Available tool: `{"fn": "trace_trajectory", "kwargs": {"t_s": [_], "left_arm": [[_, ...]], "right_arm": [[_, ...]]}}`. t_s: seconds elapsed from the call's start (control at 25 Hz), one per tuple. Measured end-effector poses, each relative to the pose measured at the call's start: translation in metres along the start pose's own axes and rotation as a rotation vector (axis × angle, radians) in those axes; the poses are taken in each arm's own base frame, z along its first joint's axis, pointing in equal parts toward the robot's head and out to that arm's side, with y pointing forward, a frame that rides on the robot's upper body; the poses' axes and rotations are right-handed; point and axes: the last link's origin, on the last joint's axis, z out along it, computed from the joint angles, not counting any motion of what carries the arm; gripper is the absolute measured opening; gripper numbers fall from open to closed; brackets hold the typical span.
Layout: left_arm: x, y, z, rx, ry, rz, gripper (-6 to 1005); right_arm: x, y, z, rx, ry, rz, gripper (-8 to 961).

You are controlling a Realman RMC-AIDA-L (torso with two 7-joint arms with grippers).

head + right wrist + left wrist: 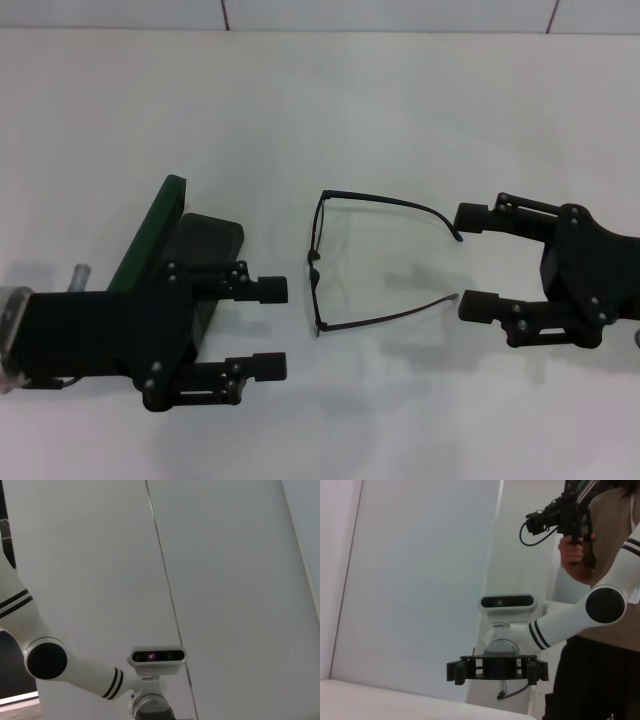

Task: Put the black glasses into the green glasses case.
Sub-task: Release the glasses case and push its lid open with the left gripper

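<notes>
1. Head view, task items. The black glasses (352, 262) lie unfolded on the white table (400, 110) at frame centre, lens front toward the left, both temple arms running right. The green glasses case (160, 240) sits left of centre with its lid raised on edge and the dark lining exposed; the left arm covers its lower part.

2. Head view, grippers. The left gripper (271, 328) hangs over the near end of the case, fingers spread wide, tips just beside the lens front, nothing held. The right gripper (472, 260) sits at centre right, jaws parted, one finger near each temple tip; it holds nothing, and contact cannot be confirmed.

3. Head view, handling judgement. The frame looks light, thin and springy, with lenses liable to scratch or smear. The bridge or the hinge corner of the front appears the soundest hold; pinching a slim temple mid-length risks bending it or letting it slip. The temples probably need folding to fit the case.

4. Head view, obstructions. Nothing lies between glasses and case except the left gripper itself, which blocks the opening. The small metal cylinder (80, 273) at far left is part of the left arm.

5. Left wrist view. No task item shows. The right gripper appears at lower centre, open, with the right arm and its wrist camera behind and a person (605, 555) holding a camera (555, 517) at upper right.

6. Right wrist view. Only wall and the left arm with its wrist camera; nothing relevant.
</notes>
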Motion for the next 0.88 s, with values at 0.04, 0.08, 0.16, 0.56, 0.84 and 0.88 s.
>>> {"fn": "trace_trajectory", "kwargs": {"t_s": [0.04,0.08,0.16,0.56,0.84,0.88], "left_arm": [[0.001,-0.001,0.000,0.000,0.000,0.006,649],[0.001,-0.001,0.000,0.000,-0.001,0.008,648],[0.002,-0.001,-0.001,0.001,-0.002,0.011,647],[0.002,-0.003,-0.002,0.021,0.006,0.005,638],[0.063,-0.030,-0.016,0.195,0.138,-0.103,632],[0.078,-0.031,-0.017,0.207,0.111,-0.126,631]], "right_arm": [[-0.001,0.000,0.000,-0.003,0.000,-0.001,856],[-0.001,0.000,0.001,-0.005,0.000,0.000,856],[0.000,0.001,0.002,-0.009,0.002,0.004,856],[0.003,0.004,0.003,-0.024,0.007,0.025,855],[0.001,0.004,-0.014,0.068,-0.057,0.019,855],[0.002,0.005,-0.017,0.085,-0.061,0.019,855]]}}
